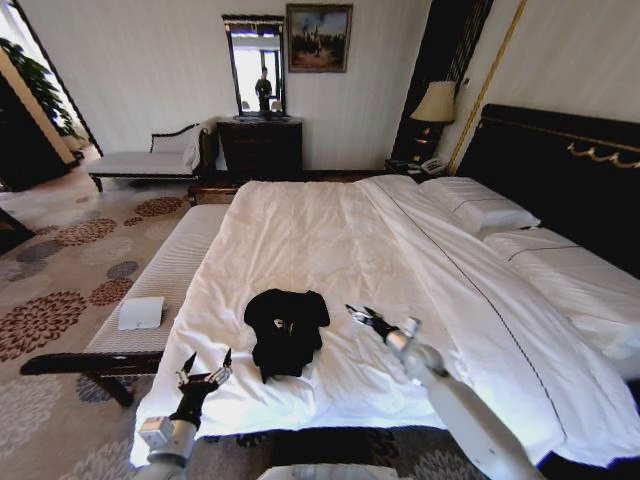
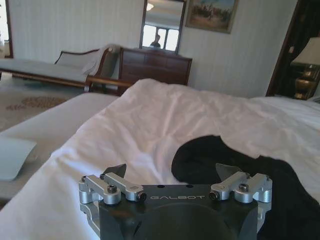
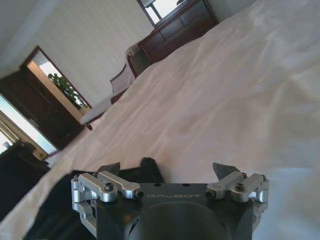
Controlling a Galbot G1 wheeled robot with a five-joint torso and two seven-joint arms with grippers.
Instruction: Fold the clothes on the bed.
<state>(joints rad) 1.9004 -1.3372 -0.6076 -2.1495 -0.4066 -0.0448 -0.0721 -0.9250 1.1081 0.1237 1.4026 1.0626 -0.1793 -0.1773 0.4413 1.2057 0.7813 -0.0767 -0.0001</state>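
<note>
Lying on the bed: the black T-shirt (image 1: 286, 332) is seen spread out roughly flat on the white duvet (image 1: 330, 250), near the foot edge of the bed (image 1: 560, 170).
Left gripper: the left gripper (image 1: 206, 372) is held just over the foot edge of the duvet, fingers spread apart, nothing between them.
T-shirt from the left gripper: the garment (image 2: 240, 175) is placed ahead and to its right, near but not touching.
Right gripper: the right gripper (image 1: 359, 314) is held above the duvet on the shirt's right side, fingers apart, nothing held.
T-shirt from the right gripper: the dark cloth (image 3: 75, 205) is found to its left, just beside the fingertips; contact cannot be told.
Open room: bare white duvet is seen ahead of both grippers, toward the far edge, and to the right of the right gripper as far as the pillows (image 1: 478, 206).
Left edge: the duvet is draped off the bed's side just left of the left gripper, beside a pale striped bench (image 1: 175, 270) carrying a small white pad (image 1: 141, 313).
Beyond the bed: a dark dresser (image 1: 260, 145) is set against the far wall.
</note>
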